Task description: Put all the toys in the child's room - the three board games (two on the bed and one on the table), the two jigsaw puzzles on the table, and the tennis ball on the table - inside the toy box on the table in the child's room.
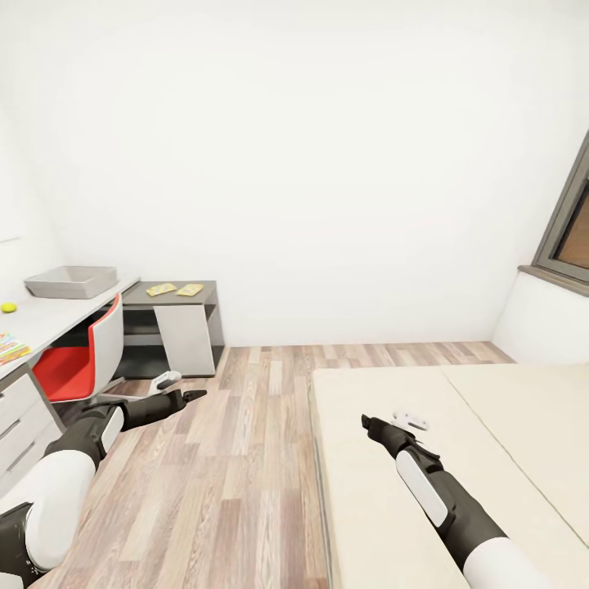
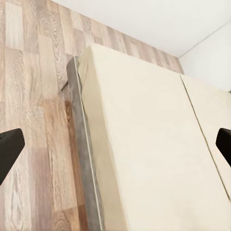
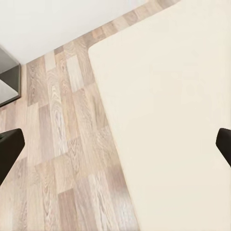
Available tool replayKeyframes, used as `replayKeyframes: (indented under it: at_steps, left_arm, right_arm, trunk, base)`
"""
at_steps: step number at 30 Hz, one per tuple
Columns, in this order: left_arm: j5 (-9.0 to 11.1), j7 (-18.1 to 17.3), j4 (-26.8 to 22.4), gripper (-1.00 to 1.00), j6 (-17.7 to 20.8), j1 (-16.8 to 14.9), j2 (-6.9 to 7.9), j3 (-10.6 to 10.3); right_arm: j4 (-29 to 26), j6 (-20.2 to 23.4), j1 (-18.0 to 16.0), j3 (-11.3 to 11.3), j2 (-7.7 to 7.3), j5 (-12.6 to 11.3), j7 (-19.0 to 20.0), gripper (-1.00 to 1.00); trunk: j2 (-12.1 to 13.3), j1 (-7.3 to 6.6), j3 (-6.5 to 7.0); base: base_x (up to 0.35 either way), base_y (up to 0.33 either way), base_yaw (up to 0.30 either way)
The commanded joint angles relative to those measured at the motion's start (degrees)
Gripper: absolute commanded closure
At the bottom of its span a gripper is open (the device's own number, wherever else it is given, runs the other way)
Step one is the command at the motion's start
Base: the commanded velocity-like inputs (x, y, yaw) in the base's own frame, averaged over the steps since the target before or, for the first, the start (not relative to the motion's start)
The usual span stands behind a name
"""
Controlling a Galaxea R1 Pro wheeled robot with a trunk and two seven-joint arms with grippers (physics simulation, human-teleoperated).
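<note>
Nearest, left gripper (image 1: 182, 391) and right gripper (image 1: 398, 423) spread, empty over floor and bed (image 1: 458, 442) respectively; beyond, board game (image 1: 11, 347), tennis ball (image 1: 8, 307), toy box (image 1: 71, 281), jigsaw puzzles (image 1: 174, 289) on table (image 1: 57, 315); risk: clipping red chair (image 1: 78, 360) when approaching

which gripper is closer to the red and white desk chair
Left. The left gripper hangs just beside the red and white desk chair; the right gripper is across the floor, over the beige bed.

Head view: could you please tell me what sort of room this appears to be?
Probably a child's bedroom: a beige bed beside a desk with a red-and-white chair, a tennis ball and a grey toy box.
</note>
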Motion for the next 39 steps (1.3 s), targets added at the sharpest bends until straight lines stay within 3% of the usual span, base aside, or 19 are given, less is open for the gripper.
replayKeyframes:
  at_steps: [1, 39]
  left_arm:
    - [-0.56, -0.43, -0.05, -1.00, 0.39, -0.08, -0.06, 0.52]
    - [-0.47, -0.56, -0.05, -1.00, 0.39, -0.08, -0.06, 0.57]
  right_arm:
    - [-0.12, 0.12, -0.06, 0.25, -0.08, -0.42, -0.51, -1.00]
    - [-0.12, 0.12, -0.07, 0.25, -0.08, -0.42, -0.51, -1.00]
  trunk:
    - [-0.14, 0.04, -0.14]
    - [-0.14, 0.04, -0.14]
  base:
    - [0.003, -0.015, 0.000]
    - [0.000, -0.022, 0.000]
